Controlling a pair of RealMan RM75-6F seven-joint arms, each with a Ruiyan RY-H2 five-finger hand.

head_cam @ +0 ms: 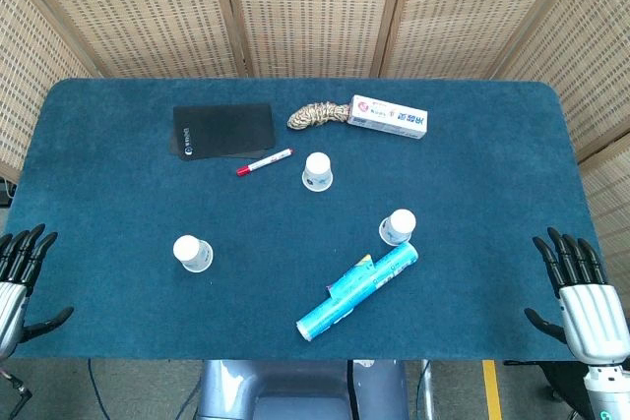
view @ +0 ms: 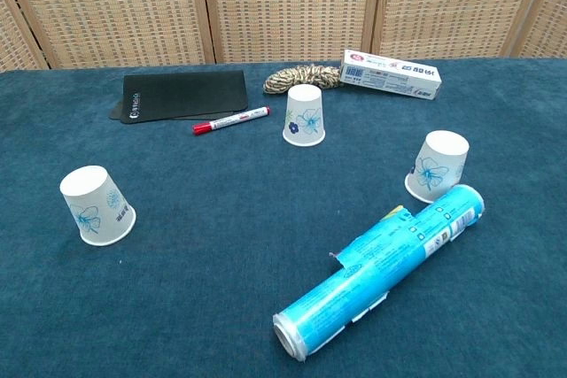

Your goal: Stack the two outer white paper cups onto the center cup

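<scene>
Three white paper cups with blue flower prints stand upside down on the blue table. The center cup (head_cam: 318, 172) (view: 304, 116) is furthest back, the left cup (head_cam: 193, 253) (view: 97, 205) sits near the front left, and the right cup (head_cam: 398, 226) (view: 438, 165) is beside the blue tube. My left hand (head_cam: 18, 277) is at the table's front left corner, fingers spread, holding nothing. My right hand (head_cam: 583, 294) is at the front right corner, also spread and empty. Neither hand shows in the chest view.
A blue cylindrical tube (head_cam: 356, 291) (view: 386, 268) lies on its side just in front of the right cup. Behind the center cup lie a red marker (head_cam: 263, 162), a black pad (head_cam: 222, 130), a coil of rope (head_cam: 317, 116) and a toothpaste box (head_cam: 390, 117).
</scene>
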